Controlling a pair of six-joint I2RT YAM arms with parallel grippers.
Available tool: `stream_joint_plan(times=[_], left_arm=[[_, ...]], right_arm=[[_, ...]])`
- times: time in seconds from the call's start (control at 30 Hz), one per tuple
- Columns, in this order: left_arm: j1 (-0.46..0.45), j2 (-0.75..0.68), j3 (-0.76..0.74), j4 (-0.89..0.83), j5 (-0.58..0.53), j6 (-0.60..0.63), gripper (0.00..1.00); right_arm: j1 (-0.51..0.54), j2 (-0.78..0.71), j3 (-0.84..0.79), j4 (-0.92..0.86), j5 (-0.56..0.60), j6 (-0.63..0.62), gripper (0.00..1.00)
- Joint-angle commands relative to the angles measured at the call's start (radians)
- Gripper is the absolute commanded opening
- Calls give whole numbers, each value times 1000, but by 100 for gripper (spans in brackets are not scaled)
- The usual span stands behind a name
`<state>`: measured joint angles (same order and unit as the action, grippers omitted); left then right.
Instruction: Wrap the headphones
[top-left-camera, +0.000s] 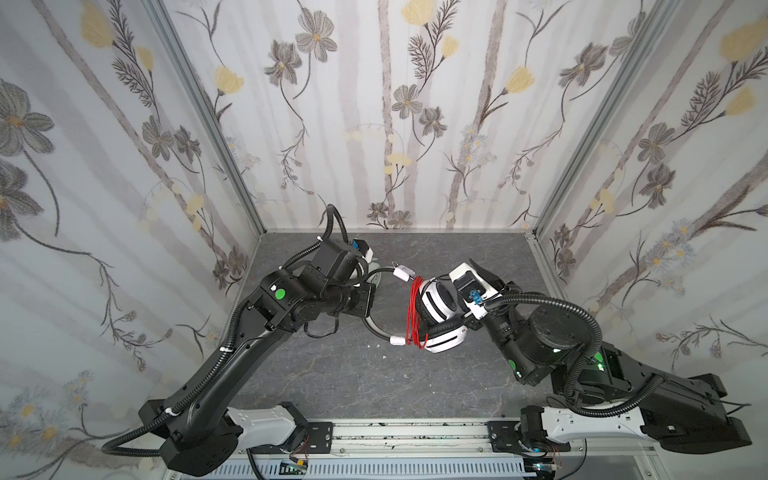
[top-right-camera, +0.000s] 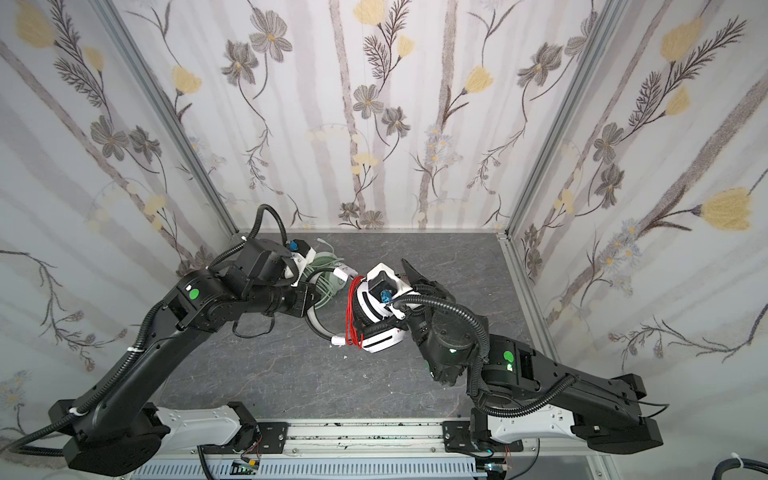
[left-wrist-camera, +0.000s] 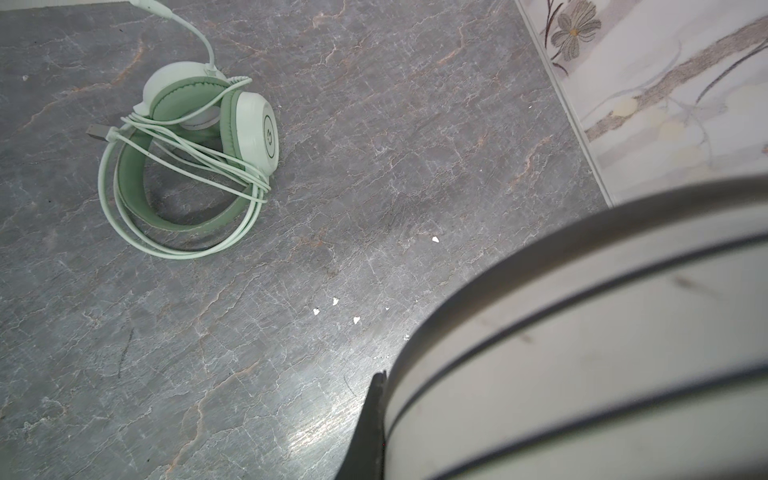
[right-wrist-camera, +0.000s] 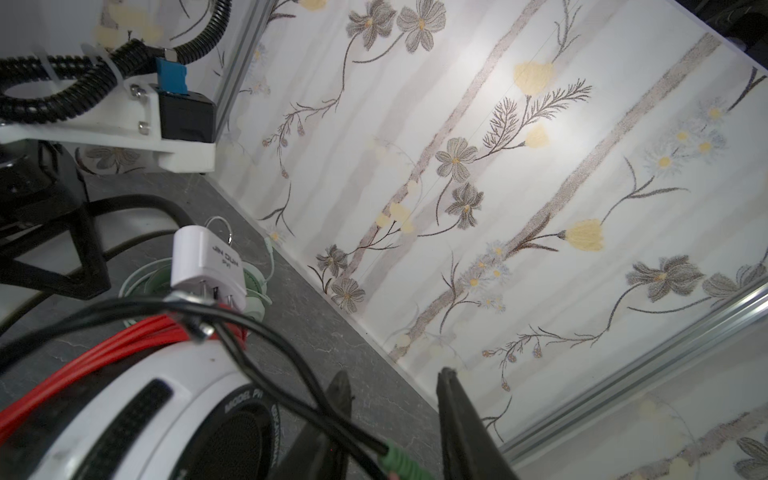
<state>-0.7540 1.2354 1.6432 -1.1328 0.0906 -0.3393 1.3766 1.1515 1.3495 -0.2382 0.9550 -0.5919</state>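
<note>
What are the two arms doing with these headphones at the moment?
The left gripper is shut on the headband of the white-and-black headset, holding it between the arms. Its red cord is wound around it in several loops. The right gripper is open by an ear cup, with a green plug lying between its jaws. The mint-green headset lies on the table farther back, its pale cord looped around it.
</note>
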Motion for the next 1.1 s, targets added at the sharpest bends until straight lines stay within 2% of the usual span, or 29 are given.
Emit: stream_joint_plan(times=[0.0,0.2,0.27,0.37,0.6,0.77,1.07], left_arm=[[-2,-20,9,86,58,10,0],[-4,-22,48,105,117,19,0],[-6,-23,56,111,151,28,0],[-7,-29,64,111,170,34,0],[-10,-45,63,117,246,53,0],[-16,-35,64,95,301,73,2],[-53,-33,73,96,314,79,0]], right_arm=[[-46,1,20,-76,-154,115,33],[-126,13,16,-166,-310,237,34],[-176,19,23,-198,-401,285,39],[-242,11,14,-216,-530,331,38],[-347,-26,-16,-211,-852,373,1],[-411,-37,-3,-214,-995,405,0],[-508,-21,-8,-223,-1115,439,0]])
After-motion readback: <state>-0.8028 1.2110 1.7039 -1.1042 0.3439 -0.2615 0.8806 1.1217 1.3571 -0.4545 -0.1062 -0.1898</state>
